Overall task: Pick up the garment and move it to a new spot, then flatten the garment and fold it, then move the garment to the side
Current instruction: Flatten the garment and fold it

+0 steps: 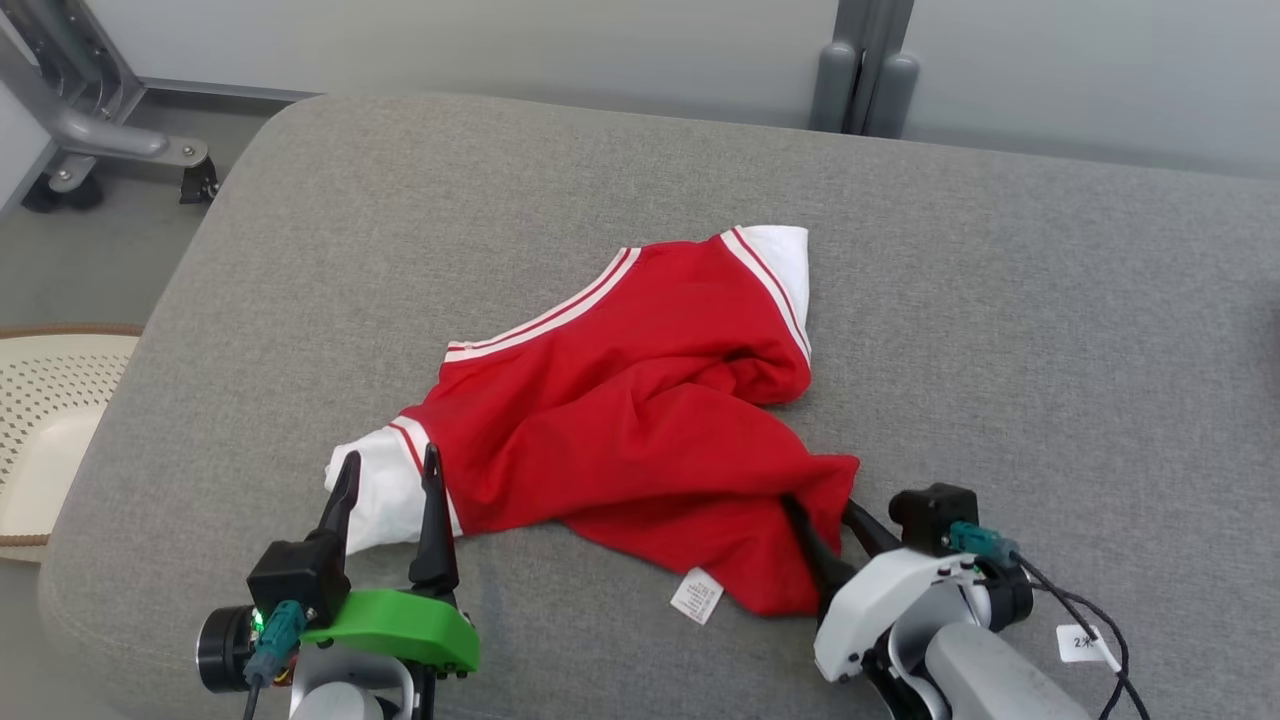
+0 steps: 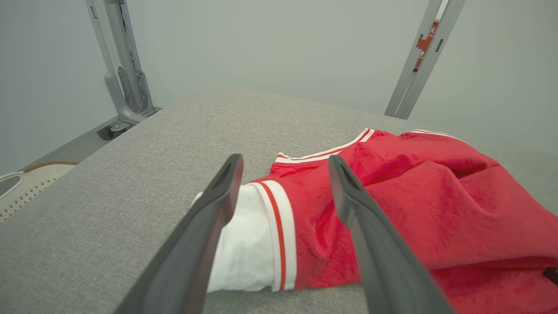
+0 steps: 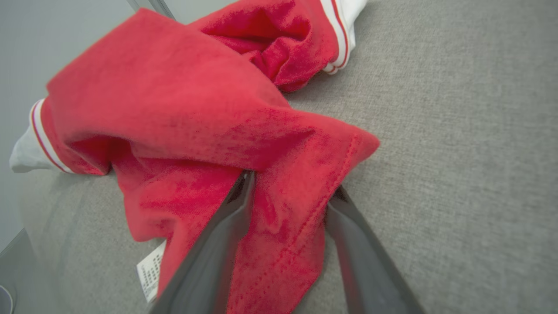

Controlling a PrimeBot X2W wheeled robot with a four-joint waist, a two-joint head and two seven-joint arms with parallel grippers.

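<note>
While the crumpled red-and-white cloth garment (image 1: 630,420) lies unlifted, left gripper (image 1: 391,452) and right gripper (image 1: 828,515) straddle its near corners, jaws spread; all steps seem pending.

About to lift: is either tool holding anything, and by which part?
Nothing gripped yet. The right tool straddles a hem corner of the red shirt, jaws apart; the left tool stands open around its white sleeve.

red garment (image 1: 640,420) with white sleeves and white-striped trim. plain grey woven cushion (image 1: 1000,320). cream basket (image 1: 60,400), dotted with small holes.
</note>
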